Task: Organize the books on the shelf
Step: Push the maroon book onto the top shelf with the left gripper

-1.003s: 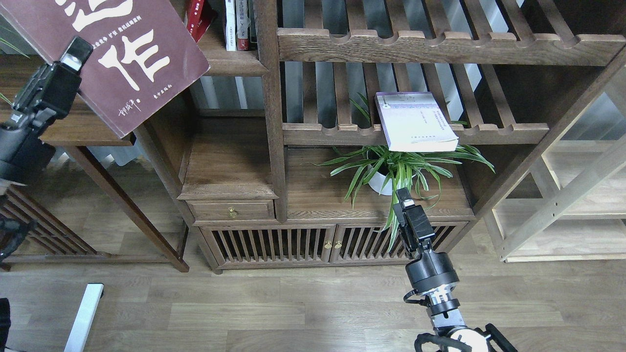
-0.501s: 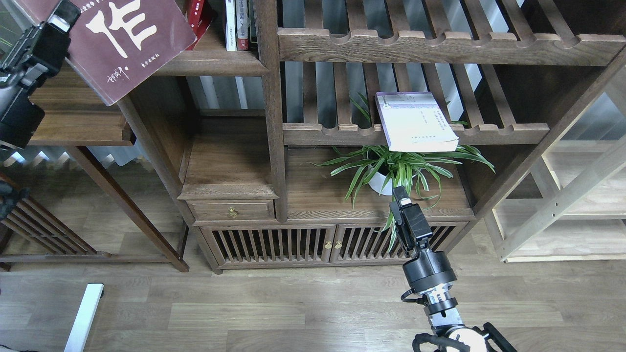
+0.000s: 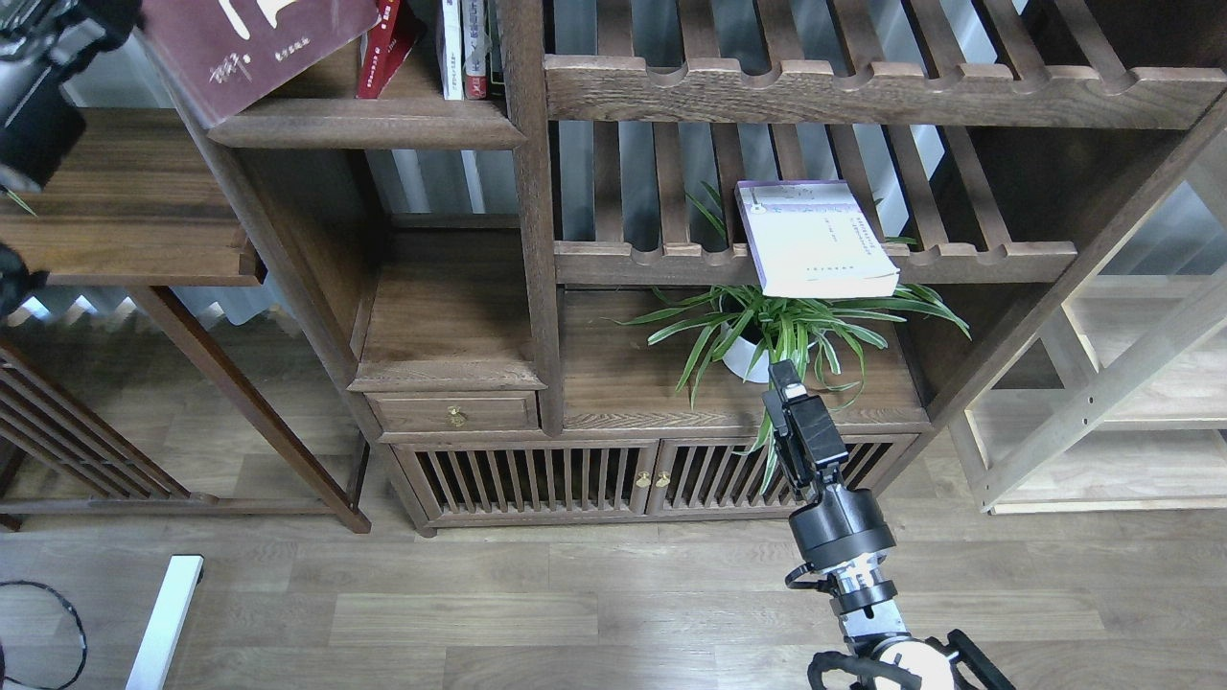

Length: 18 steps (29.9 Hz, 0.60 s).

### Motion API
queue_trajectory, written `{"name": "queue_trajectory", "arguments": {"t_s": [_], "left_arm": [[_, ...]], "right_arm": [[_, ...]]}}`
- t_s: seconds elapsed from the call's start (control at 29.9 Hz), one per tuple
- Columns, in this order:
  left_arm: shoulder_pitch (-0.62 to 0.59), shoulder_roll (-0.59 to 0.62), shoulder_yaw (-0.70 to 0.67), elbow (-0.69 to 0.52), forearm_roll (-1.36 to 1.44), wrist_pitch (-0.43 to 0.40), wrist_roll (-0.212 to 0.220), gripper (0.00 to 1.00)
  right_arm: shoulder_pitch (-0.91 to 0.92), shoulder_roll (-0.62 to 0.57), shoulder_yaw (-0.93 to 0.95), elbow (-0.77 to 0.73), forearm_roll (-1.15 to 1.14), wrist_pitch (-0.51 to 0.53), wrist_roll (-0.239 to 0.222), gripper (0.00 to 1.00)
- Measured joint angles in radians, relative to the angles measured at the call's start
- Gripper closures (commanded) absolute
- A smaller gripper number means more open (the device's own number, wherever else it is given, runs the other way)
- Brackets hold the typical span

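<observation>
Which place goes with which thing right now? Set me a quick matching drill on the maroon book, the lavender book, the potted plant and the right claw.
Things:
1. maroon book
2. lavender book
3. potted plant
4. right claw

Places:
A. lying on the slatted rack
B. at the top left, over the dark shelf
C. low, in front of the plant's leaves
D. on the cabinet top under the rack

Pairs: 1-B, 2-A, 3-D, 4-C
</observation>
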Motion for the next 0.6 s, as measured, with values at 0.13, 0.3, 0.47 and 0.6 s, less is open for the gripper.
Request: {"name": "queue_trajectory", "arguments": {"t_s": [0.13,0.3,0.47,0.6], "left_arm": [[-0.052,0.010,0.045,0.034,0.000,0.024,-0.006,1.00],[-0.087,0.020,0.096,0.078,0.027,0.028,-0.019,1.00],[-0.123,0.008,0.130,0.111,0.106,0.036,-0.047,1.00],[-0.152,0.001,0.167,0.131,0.124,0.063,-0.073,1.00]], "right_arm": [[-0.002,0.000,0.000,0.001,0.001,0.000,0.000,0.26],[-0.004,0.000,0.000,0.003,0.001,0.000,0.001,0.26],[-0.004,0.000,0.000,0.003,0.001,0.000,0.002,0.26],[-0.006,0.000,0.000,0.003,0.001,0.000,0.002,0.26]]}}
